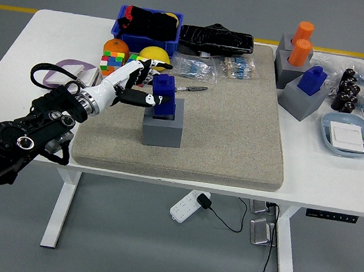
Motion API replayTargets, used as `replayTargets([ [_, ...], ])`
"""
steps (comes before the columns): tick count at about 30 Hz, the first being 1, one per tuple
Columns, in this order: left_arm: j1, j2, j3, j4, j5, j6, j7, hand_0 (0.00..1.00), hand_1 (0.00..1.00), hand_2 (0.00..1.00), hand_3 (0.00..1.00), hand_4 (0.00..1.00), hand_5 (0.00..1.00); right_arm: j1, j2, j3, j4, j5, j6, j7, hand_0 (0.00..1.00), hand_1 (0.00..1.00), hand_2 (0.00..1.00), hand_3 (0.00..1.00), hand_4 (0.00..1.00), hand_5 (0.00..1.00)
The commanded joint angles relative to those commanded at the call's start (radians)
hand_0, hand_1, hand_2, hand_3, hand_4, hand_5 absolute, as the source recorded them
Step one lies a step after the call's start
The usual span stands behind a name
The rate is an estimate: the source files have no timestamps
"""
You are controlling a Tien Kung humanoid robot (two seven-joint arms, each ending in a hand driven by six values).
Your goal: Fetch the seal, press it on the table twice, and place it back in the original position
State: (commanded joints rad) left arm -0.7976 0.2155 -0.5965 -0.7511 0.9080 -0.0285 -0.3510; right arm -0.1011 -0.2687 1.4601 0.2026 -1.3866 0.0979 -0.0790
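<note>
A blue seal [164, 97] stands partly lifted out of its grey block holder [162, 128] on the beige mat [235, 136]. My left hand [141, 86] comes in from the left, its white-and-black fingers closed around the seal's upper part. The seal's lower end is still at the mouth of the holder's slot. My right hand is out of the picture.
Behind the hand lie two colour cubes [120, 64], an orange [116, 47], a yellow fruit [154, 56] and a blue bin [147, 28]. A pen [191, 89] lies just past the holder. Another blue seal in a grey holder [307, 91], orange seals [300, 43] and a tray [348, 134] are at right.
</note>
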Motion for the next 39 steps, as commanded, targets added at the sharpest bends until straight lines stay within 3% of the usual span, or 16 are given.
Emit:
replayTargets([
  [4, 0.002, 0.019, -0.047, -0.035, 0.033, 0.012, -0.019, 0.67, 0.405, 0.341, 0.768, 0.62, 0.002, -0.001, 0.001, 0.0, 0.0, -0.001, 0.0, 0.0, 0.769, 0.685, 0.682, 0.624, 0.809, 0.51],
  [7, -0.001, 0.032, -0.061, -0.024, 0.048, 0.035, -0.041, 0.671, 0.407, 0.342, 0.768, 0.622, 0.002, -0.002, 0.001, 0.0, 0.0, -0.001, 0.0, 0.0, 0.769, 0.685, 0.682, 0.622, 0.81, 0.51],
  [20, 0.032, 0.05, -0.03, 0.147, 0.003, 0.125, -0.119, 0.674, 0.41, 0.343, 0.764, 0.626, 0.002, 0.0, 0.004, -0.004, 0.001, 0.004, 0.0, 0.001, 0.772, 0.685, 0.682, 0.623, 0.813, 0.508],
  [25, 0.061, 0.044, -0.002, 0.194, -0.026, 0.155, -0.127, 0.675, 0.413, 0.345, 0.762, 0.627, 0.002, -0.001, 0.005, -0.004, 0.0, 0.004, 0.0, 0.001, 0.772, 0.685, 0.682, 0.623, 0.814, 0.507],
  [31, 0.1, 0.018, 0.019, 0.231, -0.047, 0.187, -0.132, 0.675, 0.413, 0.345, 0.761, 0.626, 0.002, 0.0, 0.007, -0.01, 0.003, 0.007, 0.0, 0.001, 0.772, 0.685, 0.682, 0.623, 0.814, 0.507],
  [39, 0.136, -0.006, 0.014, 0.252, -0.063, 0.206, -0.135, 0.675, 0.416, 0.346, 0.759, 0.62, 0.002, 0.0, 0.007, -0.015, 0.002, 0.007, 0.0, 0.001, 0.772, 0.686, 0.682, 0.623, 0.815, 0.507],
])
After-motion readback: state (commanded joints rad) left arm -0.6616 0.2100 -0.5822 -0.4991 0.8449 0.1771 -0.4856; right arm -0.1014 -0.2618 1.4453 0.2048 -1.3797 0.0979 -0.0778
